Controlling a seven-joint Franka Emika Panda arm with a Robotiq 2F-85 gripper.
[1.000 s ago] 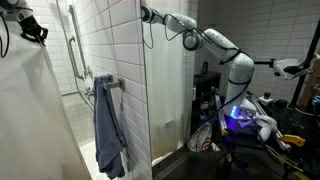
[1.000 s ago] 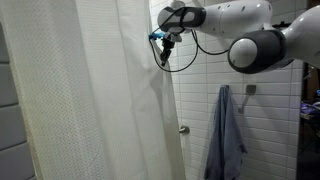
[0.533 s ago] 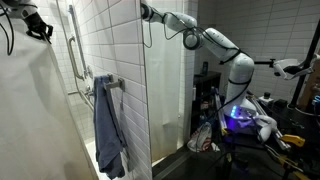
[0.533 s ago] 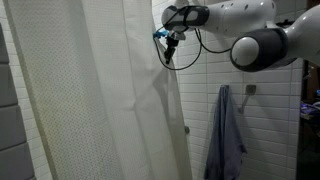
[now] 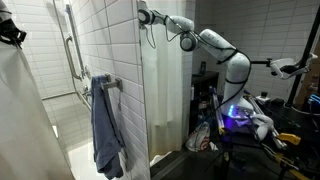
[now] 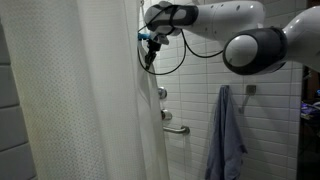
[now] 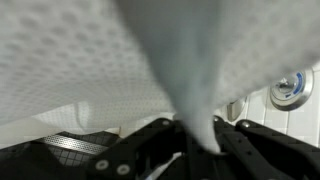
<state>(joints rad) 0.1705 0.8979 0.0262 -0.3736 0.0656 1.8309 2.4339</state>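
- White shower curtain is pinched at its upper edge by the claw, clamped tight on the fabric
- blue towel hangs well apart from the curtain

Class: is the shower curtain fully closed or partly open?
Partly open: the tool grips the curtain; beside it the tiles and grab bar show.

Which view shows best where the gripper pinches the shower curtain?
The wrist view: the shower curtain bunches into a fold clamped in the gripper. In both exterior views the gripper looks small, high on the curtain's edge, and the contact itself is unclear.
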